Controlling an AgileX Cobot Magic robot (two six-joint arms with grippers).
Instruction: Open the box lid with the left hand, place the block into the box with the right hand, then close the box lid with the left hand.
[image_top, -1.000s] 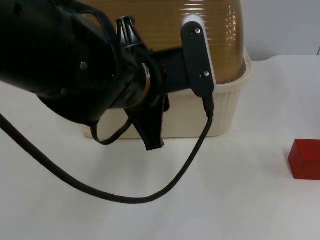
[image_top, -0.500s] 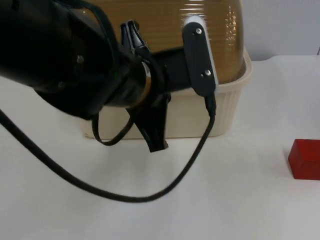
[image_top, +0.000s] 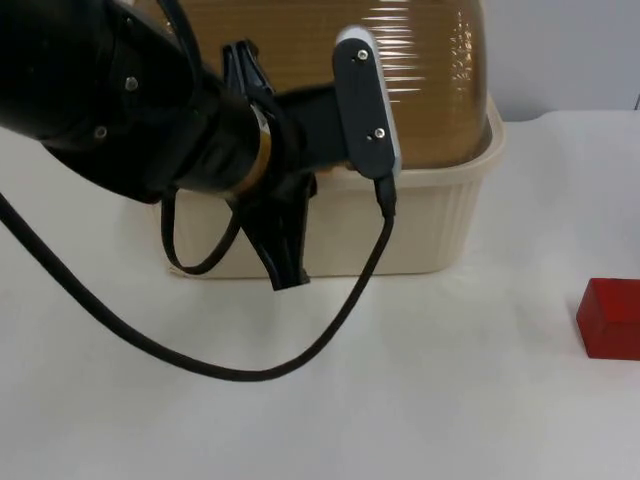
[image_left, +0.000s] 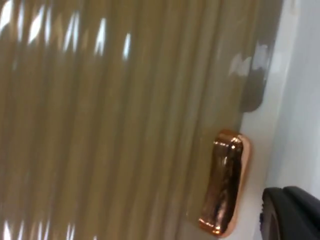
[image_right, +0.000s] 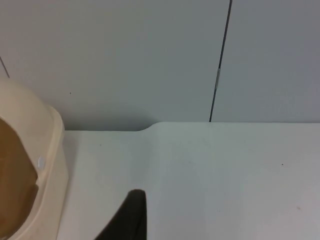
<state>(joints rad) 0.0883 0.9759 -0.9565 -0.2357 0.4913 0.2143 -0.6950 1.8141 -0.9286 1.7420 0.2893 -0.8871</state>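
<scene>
The left gripper (image_top: 285, 265), fingers' state unclear, hovers before the ribbed cream box (image_top: 440, 225), whose translucent amber domed lid (image_top: 420, 70) is closed.

Bulky black left arm (image_top: 120, 100), brass-coloured wrist ring (image_top: 257, 150), tapering black pincer (image_top: 280, 250).

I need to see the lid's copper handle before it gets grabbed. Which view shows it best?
The left wrist view: the copper handle sits close against the ribbed brown lid. The top view has the left arm across the lid's front; the right wrist view catches the box's end.
</scene>
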